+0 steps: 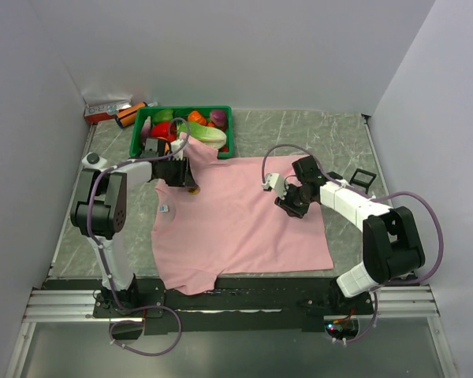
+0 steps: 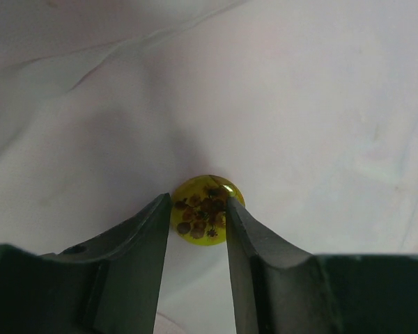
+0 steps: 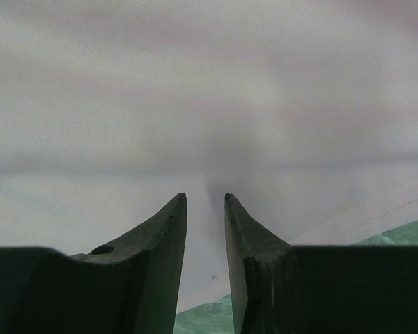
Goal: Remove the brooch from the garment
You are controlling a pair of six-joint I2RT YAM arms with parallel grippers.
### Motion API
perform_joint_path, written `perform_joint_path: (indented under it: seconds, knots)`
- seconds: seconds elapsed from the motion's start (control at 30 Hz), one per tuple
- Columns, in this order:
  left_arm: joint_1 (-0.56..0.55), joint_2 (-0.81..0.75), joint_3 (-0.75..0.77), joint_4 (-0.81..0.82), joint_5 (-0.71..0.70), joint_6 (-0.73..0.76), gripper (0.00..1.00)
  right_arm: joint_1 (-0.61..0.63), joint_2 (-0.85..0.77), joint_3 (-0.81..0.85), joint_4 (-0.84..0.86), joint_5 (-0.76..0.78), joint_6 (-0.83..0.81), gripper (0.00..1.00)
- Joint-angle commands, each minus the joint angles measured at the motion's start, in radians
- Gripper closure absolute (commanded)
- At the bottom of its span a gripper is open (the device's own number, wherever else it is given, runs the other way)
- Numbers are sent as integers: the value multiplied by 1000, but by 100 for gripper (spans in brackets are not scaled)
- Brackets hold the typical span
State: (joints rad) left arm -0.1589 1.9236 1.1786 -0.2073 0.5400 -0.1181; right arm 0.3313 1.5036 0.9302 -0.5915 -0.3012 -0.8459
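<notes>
- A pink short-sleeved garment point(image 1: 236, 228) lay spread flat across the grey marbled worktop point(image 1: 299, 130), its hem toward the right and its neck toward the left.
- The brooch point(image 1: 193, 189), a round yellow piece flecked with brown, sat on the garment's upper left side near the collar, the cloth puckering around it in the left wrist view.
- The left pincer point(image 2: 198, 202) was part open just over the brooch point(image 2: 207, 212), one dark finger at each side of the yellow disc, with pale pink cloth point(image 2: 299, 104) filling the rest of that view.
- From above, the left pincer point(image 1: 185, 179) reached in over the left shoulder of the garment, just beside the green bin point(image 1: 181, 109).
- The right pincer point(image 1: 286, 206) hovered over the garment's right side, near the hem.
- In its own wrist view the right pincer point(image 3: 205, 198) was part open above the garment point(image 3: 195, 104), and a sliver of worktop point(image 3: 404, 229) showed at the lower right.
- The green bin stood at the far edge of the worktop, holding colourful toy produce point(image 1: 197, 126) and touching the garment's far side.
- A red-and-white box point(image 1: 106, 109) and an orange item point(image 1: 130, 116) lay in the far left corner.
- A small black frame point(image 1: 363, 178) sat on the worktop, to the right of the garment.
</notes>
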Motion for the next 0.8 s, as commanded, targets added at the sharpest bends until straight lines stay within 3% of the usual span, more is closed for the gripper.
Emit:
perform_joint_path:
  seconds: [0.0,0.77]
  knots:
    - [-2,-66,23,-1,-25,-28,57,8,-5,30,-1,-15,7,65]
    - [-8,-32,1,-7,-55,-64,56,8,12,56,-14,-22,7,64]
